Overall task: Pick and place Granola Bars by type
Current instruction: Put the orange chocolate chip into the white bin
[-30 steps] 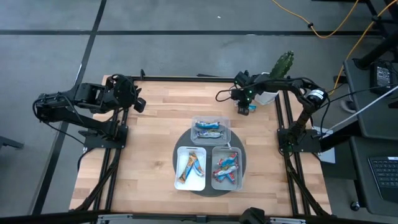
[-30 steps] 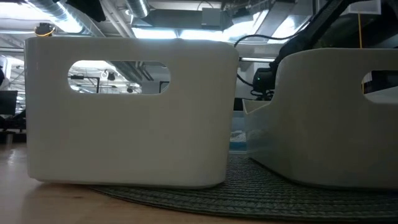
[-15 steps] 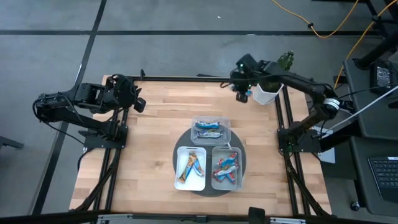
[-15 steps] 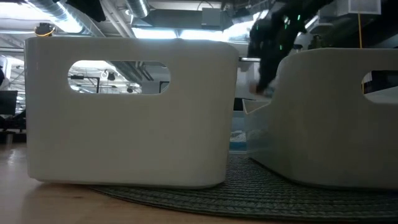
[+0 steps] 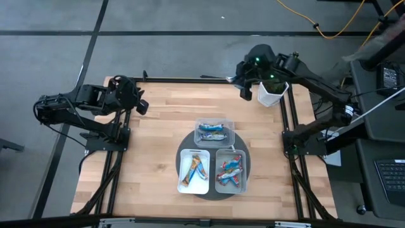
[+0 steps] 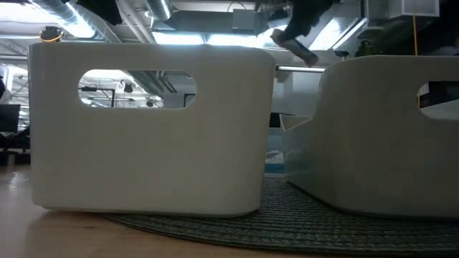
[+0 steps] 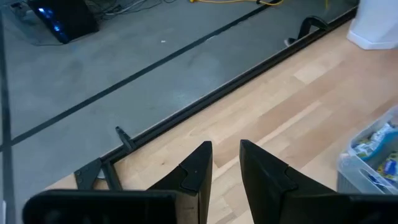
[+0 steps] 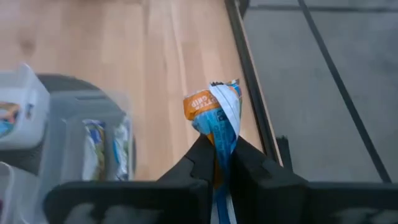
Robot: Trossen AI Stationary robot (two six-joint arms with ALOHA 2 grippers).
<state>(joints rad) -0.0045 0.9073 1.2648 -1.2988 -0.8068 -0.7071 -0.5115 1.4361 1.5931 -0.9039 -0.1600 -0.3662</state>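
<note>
Blue-and-orange wrapped granola bar point(image 8: 217, 118), pinched mid-length in the right gripper point(image 8: 221, 163) beside the white cup point(image 5: 271, 94); likely light, crinkly and slippery. Left gripper point(image 7: 225, 163) idles across the table from the cup, jaws slightly parted, holding nothing.

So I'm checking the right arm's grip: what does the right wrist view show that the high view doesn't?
Only the right wrist view clearly shows the blue-orange granola bar pinched in the right gripper. Only the high view shows the white cup near that gripper, the left gripper waiting at the table's left edge, and all three trays. Both show the clear tray holding bars.
</note>
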